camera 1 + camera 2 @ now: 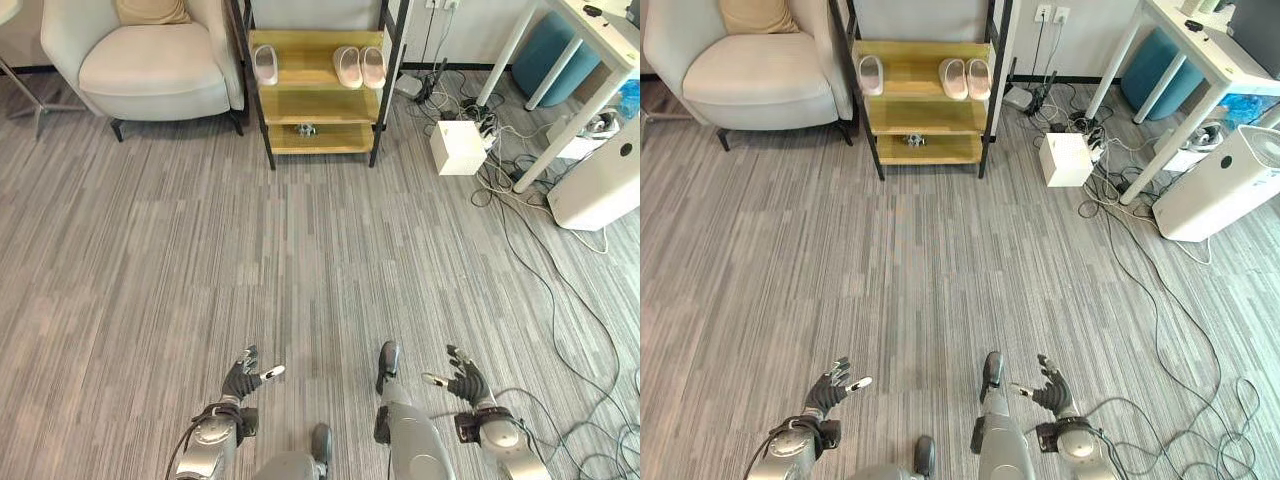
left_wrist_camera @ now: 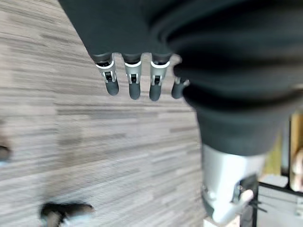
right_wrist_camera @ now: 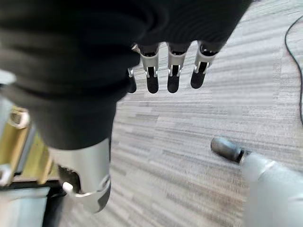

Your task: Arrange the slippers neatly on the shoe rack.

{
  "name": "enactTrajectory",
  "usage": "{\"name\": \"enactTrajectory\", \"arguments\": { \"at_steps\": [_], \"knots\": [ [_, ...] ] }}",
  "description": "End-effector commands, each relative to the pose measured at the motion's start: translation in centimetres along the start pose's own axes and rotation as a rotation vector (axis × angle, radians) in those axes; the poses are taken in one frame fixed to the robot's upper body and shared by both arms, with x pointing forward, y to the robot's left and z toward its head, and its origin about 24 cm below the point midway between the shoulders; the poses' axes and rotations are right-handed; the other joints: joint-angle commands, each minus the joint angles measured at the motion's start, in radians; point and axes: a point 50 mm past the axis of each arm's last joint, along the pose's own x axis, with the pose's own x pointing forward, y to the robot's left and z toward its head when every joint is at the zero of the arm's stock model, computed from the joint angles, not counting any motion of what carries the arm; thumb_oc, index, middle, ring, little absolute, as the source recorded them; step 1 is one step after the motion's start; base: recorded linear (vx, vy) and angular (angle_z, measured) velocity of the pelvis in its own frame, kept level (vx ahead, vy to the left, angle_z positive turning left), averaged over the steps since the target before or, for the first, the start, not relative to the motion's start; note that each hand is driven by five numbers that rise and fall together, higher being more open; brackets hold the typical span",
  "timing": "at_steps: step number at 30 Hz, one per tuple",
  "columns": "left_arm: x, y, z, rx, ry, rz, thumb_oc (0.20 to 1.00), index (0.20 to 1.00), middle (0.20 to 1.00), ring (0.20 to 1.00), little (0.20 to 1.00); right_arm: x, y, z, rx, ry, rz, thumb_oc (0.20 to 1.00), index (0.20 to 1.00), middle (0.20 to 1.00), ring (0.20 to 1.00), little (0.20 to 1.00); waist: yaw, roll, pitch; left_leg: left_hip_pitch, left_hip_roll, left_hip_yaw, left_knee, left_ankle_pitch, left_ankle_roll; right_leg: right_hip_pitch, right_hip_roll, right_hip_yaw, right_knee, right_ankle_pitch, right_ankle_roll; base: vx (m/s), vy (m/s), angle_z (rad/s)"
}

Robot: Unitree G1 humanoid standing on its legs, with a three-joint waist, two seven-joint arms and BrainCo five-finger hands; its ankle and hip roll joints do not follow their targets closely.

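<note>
— Where are the slippers?

— On the top shelf of the shoe rack [image 1: 262, 112], all pale: one slipper [image 1: 265, 64] alone at the left end, a pair [image 1: 359, 66] side by side toward the right, toes pointing back. Some small object sits on the bottom shelf; I can't tell what.

— And the hands?

— Low over the striped grey floor [image 1: 200, 260], well away from the rack. Left hand [image 1: 243, 379] and right hand [image 1: 465, 380] both have fingers spread and relaxed, holding nothing.

— Around the rack?

— A light armchair [image 1: 140, 60] left, a white box [image 1: 457, 147] among cables right.
</note>
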Motion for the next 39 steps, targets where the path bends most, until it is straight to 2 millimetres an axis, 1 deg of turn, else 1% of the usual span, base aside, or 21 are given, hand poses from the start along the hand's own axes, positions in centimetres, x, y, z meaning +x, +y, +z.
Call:
{"name": "enactTrajectory", "arguments": {
  "at_steps": [1,5,8,9,10,11,12,15,17,18,21,23,25,27,28,29,30,31,35,37,39],
  "knots": [
    [0.1,-0.4,2.1,-0.061,-0.107,-0.035,1.0,1.0,1.0,1.0,1.0,0.9,-1.4,2.8,-0.01,-0.126,-0.02,1.0,1.0,1.0,1.0,1.0,0.009,0.017,-0.015,0.055,0.17,-0.01,0.156,-0.036,-0.114,0.037,0.026,0.061,0.04,-0.071,0.024,0.25,-0.256,0.36],
    [0.4,-0.7,2.6,-0.074,-0.112,-0.056,1.0,1.0,1.0,1.0,1.0,1.1,-1.6,3.7,0.0,-0.163,-0.015,1.0,1.0,1.0,1.0,1.0,0.032,0.006,0.016,-0.118,0.139,-0.041,0.49,0.135,-0.133,0.126,0.047,0.088,0.034,-0.137,-0.04,0.24,-0.218,-0.15],
    [0.5,-0.7,2.7,-0.058,-0.108,-0.053,1.0,1.0,1.0,1.0,1.0,1.1,-1.8,3.7,0.014,-0.162,-0.021,1.0,1.0,1.0,1.0,1.0,0.05,-0.015,0.033,-0.227,0.126,-0.008,0.53,0.097,-0.12,0.18,0.042,0.11,0.026,-0.179,-0.053,0.29,-0.123,-0.04],
    [0.6,-0.8,2.8,-0.048,-0.113,-0.057,1.0,1.0,1.0,1.0,1.0,1.2,-1.9,3.7,0.02,-0.163,-0.028,1.0,1.0,1.0,1.0,1.0,0.06,-0.024,0.04,-0.274,0.116,0.008,0.504,0.069,-0.111,0.204,0.039,0.114,0.021,-0.196,-0.053,0.32,-0.024,0.01],
    [0.5,-1.2,2.9,-0.033,-0.122,-0.075,1.0,1.0,1.0,1.0,1.0,1.2,-2.1,3.7,0.019,-0.162,-0.035,1.0,1.0,1.0,1.0,1.0,0.072,-0.028,0.041,-0.321,0.105,0.034,0.381,0.026,-0.094,0.235,0.041,0.116,0.015,-0.223,-0.049,0.43,-0.013,-0.13],
    [0.5,-1.4,3.0,-0.023,-0.126,-0.084,1.0,1.0,1.0,1.0,1.0,1.2,-2.2,3.6,0.016,-0.158,-0.039,1.0,1.0,1.0,1.0,1.0,0.083,-0.022,0.046,-0.349,0.108,0.042,0.302,0.051,-0.096,0.257,0.051,0.117,0.01,-0.237,-0.047,0.56,0.062,-0.13],
    [0.4,-1.9,3.2,0.012,-0.134,-0.108,1.0,1.0,1.0,1.0,1.0,1.3,-2.2,3.4,0.013,-0.147,-0.045,1.0,1.0,1.0,1.0,1.0,0.106,0.005,0.047,-0.392,0.13,0.044,0.11,0.172,-0.105,0.312,0.086,0.118,-0.001,-0.275,-0.05,0.46,0.073,0.02],
    [0.7,-2.2,3.5,0.035,-0.143,-0.116,1.0,1.0,1.0,1.0,1.0,1.4,-2.2,2.9,0.012,-0.122,-0.064,1.0,1.0,1.0,1.0,1.0,0.128,0.003,0.046,-0.428,0.114,0.08,-0.045,0.223,-0.113,0.378,0.095,0.12,-0.013,-0.304,-0.049,0.34,0.06,-0.18],
    [0.6,-2.1,3.4,0.03,-0.137,-0.113,1.0,1.0,1.0,1.0,1.0,1.4,-2.1,2.9,0.01,-0.123,-0.055,1.0,1.0,1.0,1.0,1.0,0.132,0.002,0.037,-0.417,0.114,0.08,-0.056,0.229,-0.111,0.388,0.099,0.129,-0.014,-0.309,-0.046,0.41,0.165,-0.44],
    [0.3,-1.7,2.5,0.037,-0.115,-0.1,1.0,1.0,1.0,1.0,1.0,1.3,-1.5,2.7,-0.003,-0.115,-0.031,1.0,1.0,1.0,1.0,1.0,0.139,-0.007,-0.002,-0.389,0.114,0.085,-0.041,0.267,-0.102,0.428,0.084,0.151,-0.017,-0.319,-0.028,0.57,0.292,-0.58],
    [0.0,-1.2,2.0,0.038,-0.097,-0.09,1.0,1.0,1.0,1.0,1.0,1.4,-0.7,2.7,0.016,-0.111,-0.003,1.0,1.0,1.0,1.0,1.0,0.151,-0.035,-0.027,-0.369,0.098,0.104,-0.004,0.235,-0.079,0.423,0.05,0.178,0.024,-0.321,-0.003,0.4,0.213,-0.53],
    [-0.1,-0.4,1.8,0.045,-0.086,-0.075,1.0,1.0,1.0,1.0,1.0,1.4,0.0,2.9,0.009,-0.112,0.027,1.0,1.0,1.0,1.0,1.0,0.158,-0.05,-0.035,-0.345,0.077,0.11,0.041,0.17,-0.046,0.368,0.027,0.19,0.202,-0.296,0.042,0.35,0.243,-0.12],
    [0.0,-0.1,1.9,0.065,-0.086,-0.069,1.0,1.0,1.0,1.0,1.0,1.7,0.5,3.7,0.016,-0.139,0.038,1.0,1.0,1.0,1.0,1.0,0.138,-0.035,-0.014,-0.284,0.068,0.117,0.045,0.125,-0.014,0.243,0.001,0.171,0.427,-0.133,0.097,0.29,0.235,0.13],
    [-0.1,-0.1,2.0,0.074,-0.088,-0.073,1.0,1.0,1.0,1.0,1.0,1.6,0.8,3.6,0.021,-0.139,0.04,1.0,1.0,1.0,1.0,1.0,0.127,-0.016,-0.004,-0.232,0.077,0.108,0.025,0.107,-0.006,0.177,-0.013,0.131,0.502,-0.121,0.085,0.27,0.14,0.36],
    [0.0,-0.1,2.1,0.071,-0.095,-0.072,1.0,1.0,1.0,1.0,1.0,1.5,0.8,3.4,0.02,-0.133,0.04,1.0,1.0,1.0,1.0,1.0,0.119,-0.006,0.003,-0.203,0.08,0.1,0.013,0.096,-0.007,0.148,-0.021,0.097,0.489,-0.137,0.069,0.31,0.01,0.35],
    [0.1,-0.1,2.5,0.068,-0.106,-0.076,1.0,1.0,1.0,1.0,1.0,1.6,0.7,3.5,0.022,-0.131,0.038,1.0,1.0,1.0,1.0,1.0,0.11,-0.003,0.006,-0.172,0.081,0.097,0.005,0.074,-0.013,0.134,-0.038,0.048,0.379,-0.167,0.055,0.31,0.009,0.33],
    [0.1,-0.1,2.5,0.068,-0.106,-0.076,1.0,1.0,1.0,1.0,1.0,1.6,0.7,3.5,0.022,-0.132,0.038,1.0,1.0,1.0,1.0,1.0,0.106,-0.002,0.012,-0.164,0.082,0.093,0.003,0.073,-0.014,0.143,-0.037,0.044,0.377,-0.169,0.054,0.41,-0.063,0.32],
    [0.3,-0.3,2.6,0.074,-0.107,-0.08,1.0,1.0,1.0,1.0,1.0,1.7,0.7,3.7,0.026,-0.136,0.035,1.0,1.0,1.0,1.0,1.0,0.095,-0.003,0.014,-0.136,0.082,0.087,-0.003,0.052,-0.023,0.108,-0.041,0.021,0.247,-0.181,0.048,0.32,-0.092,0.15],
    [0.5,-0.8,3.2,0.081,-0.134,-0.09,1.0,1.0,1.0,1.0,1.0,1.7,0.6,3.6,0.018,-0.124,0.031,1.0,1.0,1.0,1.0,1.0,0.061,-0.002,0.025,-0.039,0.103,0.051,-0.018,-0.005,-0.055,0.052,-0.034,0.057,0.025,-0.101,0.079,0.41,-0.17,0.38],
    [0.4,-0.9,3.0,0.083,-0.133,-0.095,1.0,1.0,1.0,1.0,1.0,1.4,0.3,3.0,0.014,-0.117,0.029,1.0,1.0,1.0,1.0,1.0,0.054,-0.013,0.002,0.005,0.123,0.036,0.008,-0.056,-0.077,0.084,-0.028,0.073,0.025,-0.09,0.061,0.54,-0.332,1.15],
    [0.6,-1.7,4.1,0.066,-0.171,-0.119,1.0,1.0,1.0,1.0,1.0,1.2,-0.5,3.2,0.018,-0.141,0.018,1.0,1.0,1.0,1.0,1.0,0.063,-0.022,0.019,-0.148,0.129,0.002,0.363,0.017,-0.117,0.165,-0.005,0.072,0.018,-0.123,0.001,0.28,-0.352,0.89]
  ]
}}
